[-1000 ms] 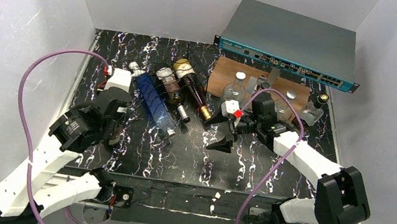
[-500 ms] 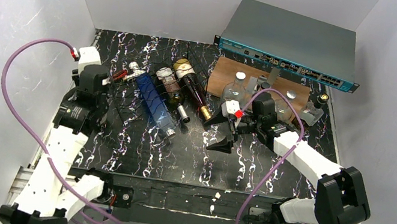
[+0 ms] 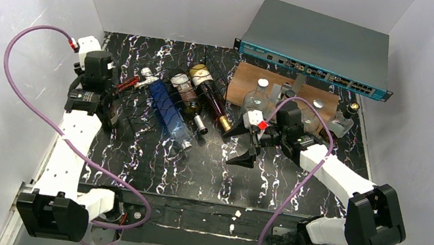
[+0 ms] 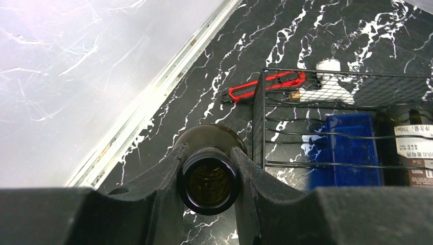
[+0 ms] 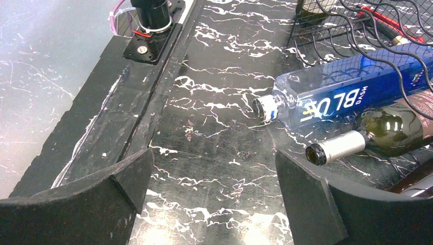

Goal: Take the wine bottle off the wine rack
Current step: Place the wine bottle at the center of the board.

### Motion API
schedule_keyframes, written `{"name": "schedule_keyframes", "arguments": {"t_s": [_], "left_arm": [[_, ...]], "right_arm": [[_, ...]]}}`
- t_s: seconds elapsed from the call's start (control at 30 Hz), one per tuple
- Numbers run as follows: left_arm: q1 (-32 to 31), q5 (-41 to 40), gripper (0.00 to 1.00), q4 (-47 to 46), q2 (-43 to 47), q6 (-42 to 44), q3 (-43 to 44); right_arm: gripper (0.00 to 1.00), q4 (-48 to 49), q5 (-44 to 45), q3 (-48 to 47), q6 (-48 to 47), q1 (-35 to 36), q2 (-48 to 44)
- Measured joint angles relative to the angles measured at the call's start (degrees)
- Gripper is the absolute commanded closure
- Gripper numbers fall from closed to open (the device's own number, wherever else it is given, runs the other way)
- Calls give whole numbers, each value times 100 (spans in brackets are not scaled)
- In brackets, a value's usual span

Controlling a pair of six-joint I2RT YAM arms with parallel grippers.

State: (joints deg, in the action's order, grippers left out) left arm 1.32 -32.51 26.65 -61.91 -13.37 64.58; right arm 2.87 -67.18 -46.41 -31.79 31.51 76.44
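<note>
Your left pincer is clamped on the neck of a dark glass wine bottle. The bottle points mouth-up beneath the pincer, just outside the end wall of the low black wire rack beside it, so the lift-out looks done. What is left, I judge, is setting it down clear and letting go. Your right pincer stands wide apart and empty beyond the rack's other side.
</note>
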Motion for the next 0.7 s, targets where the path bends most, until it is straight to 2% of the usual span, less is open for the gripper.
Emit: {"name": "schedule_keyframes", "arguments": {"t_s": [0.13, 0.23, 0.6, 0.67, 0.7], "left_arm": [[127, -13, 59, -22, 0, -63, 0], [164, -52, 49, -103, 2, -96, 0], [227, -90, 28, -256, 168, -227, -2], [225, -76, 21, -227, 223, -234, -2], [227, -72, 14, -214, 254, -240, -2]], "right_arm": [[1, 0, -15, 0, -13, 0, 0], [2, 0, -31, 0, -17, 0, 0], [1, -7, -33, 0, -55, 0, 0], [2, -17, -33, 0, -81, 0, 0], [2, -22, -33, 0, -94, 0, 0]]}}
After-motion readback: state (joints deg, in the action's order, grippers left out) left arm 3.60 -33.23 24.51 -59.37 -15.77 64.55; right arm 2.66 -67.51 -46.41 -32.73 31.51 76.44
